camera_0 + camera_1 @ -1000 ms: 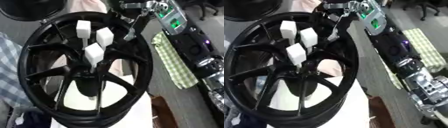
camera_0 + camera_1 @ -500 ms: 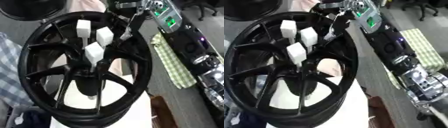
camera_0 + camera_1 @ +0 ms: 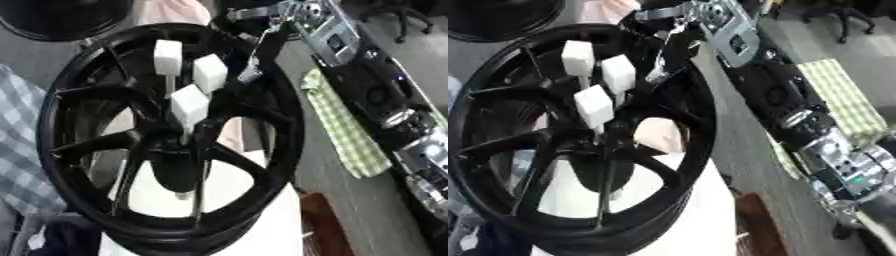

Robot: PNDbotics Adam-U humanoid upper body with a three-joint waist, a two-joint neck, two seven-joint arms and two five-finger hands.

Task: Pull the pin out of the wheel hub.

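Wheel [image 3: 105, 100]: black, spoked, standing tilted before me. Pins [image 3: 191, 102]: three, white block heads, stuck in the hub [image 3: 175, 142], clustered.

Right arm [image 3: 798, 105]: black casing, silver metal joints, ribbed silver ring near elbow. Forearm carried grey panel with small dark screen [image 3: 337, 44]. Right hand [image 3: 262, 45]: black with silver linkages, thin metal-tipped fingers. Small blue light showed on casing.
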